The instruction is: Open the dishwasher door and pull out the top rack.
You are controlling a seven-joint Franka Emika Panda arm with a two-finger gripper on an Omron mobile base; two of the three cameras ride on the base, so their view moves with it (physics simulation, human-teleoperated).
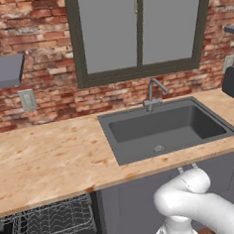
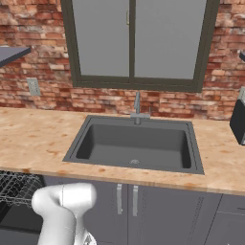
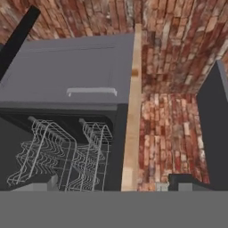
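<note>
Left base view looks forward and down at the sink (image 1: 164,127) from its left, mid-range. Right base view faces the same sink (image 2: 136,143) more head-on, from slightly right. Both share sink, window (image 1: 139,30) and countertop (image 1: 47,154). Hand view is rolled sideways, close in, left of the sink, looking into the top rack (image 3: 67,153).

No text, label, brand, number or sign can be read anywhere here.

White wire top rack (image 1: 53,223) still inside the dishwasher, below the countertop edge.
</note>
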